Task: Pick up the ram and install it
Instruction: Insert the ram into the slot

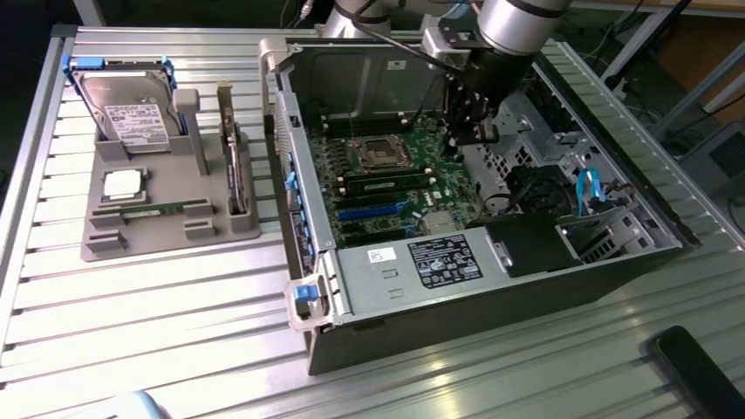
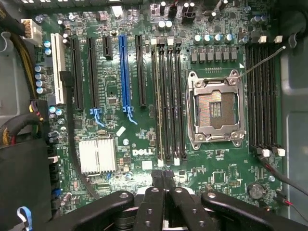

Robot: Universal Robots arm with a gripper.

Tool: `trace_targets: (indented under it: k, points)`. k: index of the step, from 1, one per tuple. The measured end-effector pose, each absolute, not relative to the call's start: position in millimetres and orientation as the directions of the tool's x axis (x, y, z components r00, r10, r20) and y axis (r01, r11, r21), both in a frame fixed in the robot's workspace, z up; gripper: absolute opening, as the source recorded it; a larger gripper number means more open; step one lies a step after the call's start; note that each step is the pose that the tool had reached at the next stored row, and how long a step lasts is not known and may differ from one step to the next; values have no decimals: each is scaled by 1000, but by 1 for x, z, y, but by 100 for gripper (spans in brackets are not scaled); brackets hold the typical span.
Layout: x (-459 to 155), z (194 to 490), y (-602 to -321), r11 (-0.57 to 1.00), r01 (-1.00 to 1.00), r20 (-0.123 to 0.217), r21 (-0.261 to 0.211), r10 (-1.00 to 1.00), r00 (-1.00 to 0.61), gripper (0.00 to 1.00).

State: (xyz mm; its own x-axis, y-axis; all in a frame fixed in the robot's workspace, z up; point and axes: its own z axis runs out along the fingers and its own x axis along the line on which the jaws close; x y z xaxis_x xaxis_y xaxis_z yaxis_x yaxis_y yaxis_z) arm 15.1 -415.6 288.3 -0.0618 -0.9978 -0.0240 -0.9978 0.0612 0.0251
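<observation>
On the slatted metal table (image 1: 140, 297) an open computer case (image 1: 489, 305) lies on its side. A grey tray (image 1: 163, 243) sits on the table beside it, toward the exterior view's left. The arm (image 1: 512, 26) reaches down into the case from the far side, over the green motherboard (image 1: 431, 188).

The gripper (image 1: 475, 138) hangs above the board, just to the exterior view's right of the open processor socket (image 1: 379, 154). Its black fingers are pressed flat against each other.

One ram stick (image 1: 152, 209) lies flat in a groove at the near end of the tray. It is well apart from the gripper, with the case wall between them. A second ram stick (image 1: 390, 184) is seated in a slot on the near side of the socket. It is much closer to the gripper, a little to its left and nearer.

The exterior view takes in the rest of the tray. A hard drive (image 1: 134, 109) stands at the far end, a square processor chip (image 1: 125, 184) lies in the middle, and an expansion card (image 1: 236, 170) stands on edge along the tray's right side.

The wrist view looks straight down at the board (image 2: 211, 163). The gripper (image 2: 164, 179) has its tips closed over the end of the bank of long dark memory slots (image 2: 168, 101) beside the socket (image 2: 216, 108). It also shows a ribbed silver heatsink (image 2: 97, 156) and a blue card slot (image 2: 123, 72).
</observation>
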Motion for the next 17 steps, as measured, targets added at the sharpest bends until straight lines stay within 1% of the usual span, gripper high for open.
trace_targets:
  k: [3,7,17]
  points:
    - [15,278,-416,61,-998,-24,23,-998,-62,11]
    - [15,276,-416,61,-998,-24,22,-998,-62,11]
    - [7,259,-416,61,-998,-21,21,-998,-62,11]
